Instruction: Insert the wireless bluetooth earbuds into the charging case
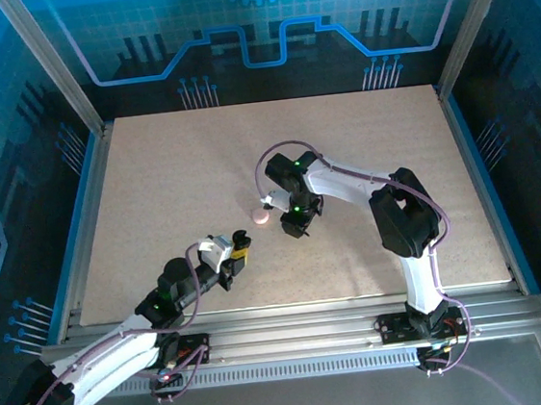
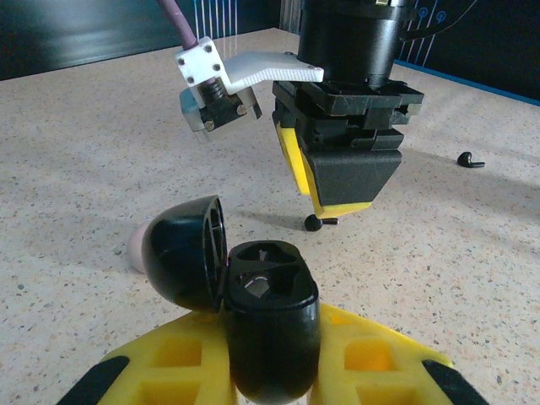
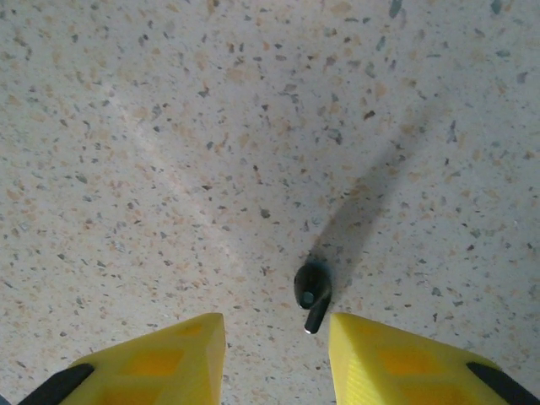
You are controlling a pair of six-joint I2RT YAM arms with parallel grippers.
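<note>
1. Now, from the top camera you see the left gripper [image 1: 240, 248] pinching the black charging case [image 1: 243, 245] near the front of the table [image 1: 152, 176]. The right gripper [image 1: 295, 224] hangs just beyond the case and to its right. A pinkish round thing [image 1: 261, 215] lies between them.
2. From the left wrist camera, the yellow fingers [image 2: 375, 359] press on both sides of the case [image 2: 270, 321]. It stands upright with its lid [image 2: 186, 249] swung open to the left. You can tell that the wells are empty. Just beyond the case, a black earbud [image 2: 319, 222] lies on the table under the right gripper [image 2: 337, 198]. A second earbud [image 2: 470, 159] lies farther beyond the case to the right, well apart.
3. From the right wrist camera, the right gripper [image 3: 274, 322] has its fingers spread, with nothing between them. The earbud [image 3: 311, 291] lies flat just ahead of the gap and touches neither finger. Its long axis runs nearly along the gap: the stem points back to the wrist and the round head points away. It sits nearer to one finger, so I think that finger would meet it first and push or turn it. If you close on the thin stem, the smooth bud may slip out. If you go too low, the fingertips may scrape the table.
</note>
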